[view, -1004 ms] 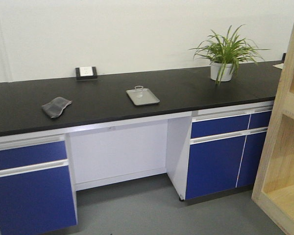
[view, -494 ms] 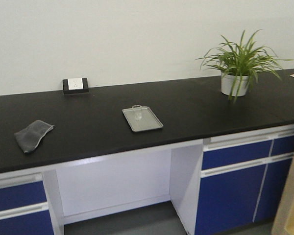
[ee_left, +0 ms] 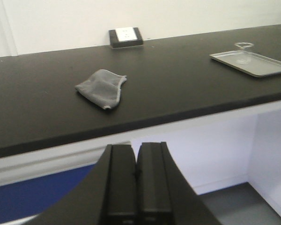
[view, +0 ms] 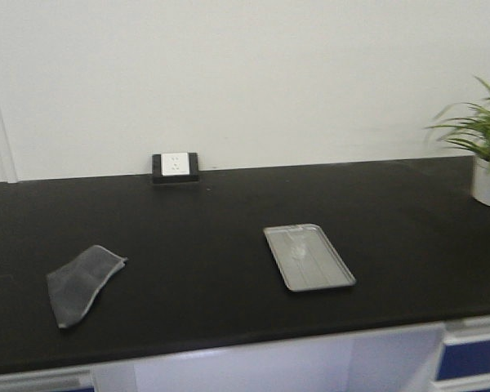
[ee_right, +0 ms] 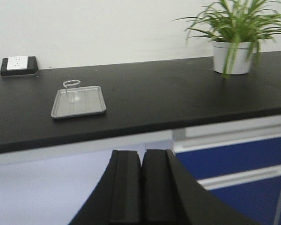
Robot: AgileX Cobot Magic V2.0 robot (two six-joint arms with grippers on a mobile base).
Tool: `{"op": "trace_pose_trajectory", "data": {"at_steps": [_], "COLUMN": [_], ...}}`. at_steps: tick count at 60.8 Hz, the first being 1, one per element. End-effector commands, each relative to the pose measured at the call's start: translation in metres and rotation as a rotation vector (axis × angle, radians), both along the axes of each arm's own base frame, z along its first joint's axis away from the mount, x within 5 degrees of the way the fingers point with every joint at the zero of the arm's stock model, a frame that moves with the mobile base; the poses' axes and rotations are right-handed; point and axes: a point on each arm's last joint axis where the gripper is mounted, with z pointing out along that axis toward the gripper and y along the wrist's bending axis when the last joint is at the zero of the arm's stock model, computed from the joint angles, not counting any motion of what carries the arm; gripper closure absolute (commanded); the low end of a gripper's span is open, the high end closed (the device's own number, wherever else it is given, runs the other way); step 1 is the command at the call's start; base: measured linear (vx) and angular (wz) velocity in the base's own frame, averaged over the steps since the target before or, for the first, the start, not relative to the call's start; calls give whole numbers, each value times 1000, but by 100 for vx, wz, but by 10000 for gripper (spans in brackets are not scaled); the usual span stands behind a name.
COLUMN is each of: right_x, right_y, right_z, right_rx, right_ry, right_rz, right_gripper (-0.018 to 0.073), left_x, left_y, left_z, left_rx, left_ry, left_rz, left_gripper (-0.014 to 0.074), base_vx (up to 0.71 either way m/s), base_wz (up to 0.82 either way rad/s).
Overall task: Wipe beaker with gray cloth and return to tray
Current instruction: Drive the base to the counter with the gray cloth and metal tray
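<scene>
The tray (view: 322, 273) is dull, smooth metal and the beaker (ee_right: 72, 91) is clear and glossy. The gray cloth (view: 82, 282) looks soft; the desk (view: 212, 220) is matt black.

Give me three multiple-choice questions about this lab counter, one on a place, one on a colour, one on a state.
1. The beaker stands: A on the tray; B on the floor; C on a shelf.
2. The cloth is: A red; B gray; C white.
3. The left gripper and right gripper are: A open; B shut on the cloth; C shut, empty.
Answers: A, its rim rises over the tray's far end; B, gray against the black counter; C, each wrist view shows closed jaws with nothing between.
</scene>
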Motion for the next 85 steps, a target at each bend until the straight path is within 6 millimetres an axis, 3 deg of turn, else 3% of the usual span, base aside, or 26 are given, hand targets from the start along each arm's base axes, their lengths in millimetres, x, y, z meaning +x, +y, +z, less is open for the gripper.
{"op": "trace_pose_trajectory", "data": {"at_steps": [1, 48, 85], "right_x": [0, 0, 0], "right_y": [0, 0, 0], "right_z": [3, 3, 3], "right_rx": [-12, -12, -12], "right_ry": [-72, -72, -72], "right_rz": [-6, -6, -6], "right_gripper": [567, 567, 567], "left_x": [-1, -1, -1], "left_y": [-1, -1, -1], "left_z": [11, 11, 11], "left_rx": [-25, -25, -25], "left_ry": [-100, -100, -100], "left_rz": [-9, -9, -9], "left_gripper": [602, 602, 602], "base_vx": [48, 45, 10], "base_wz": [29, 23, -3]}}
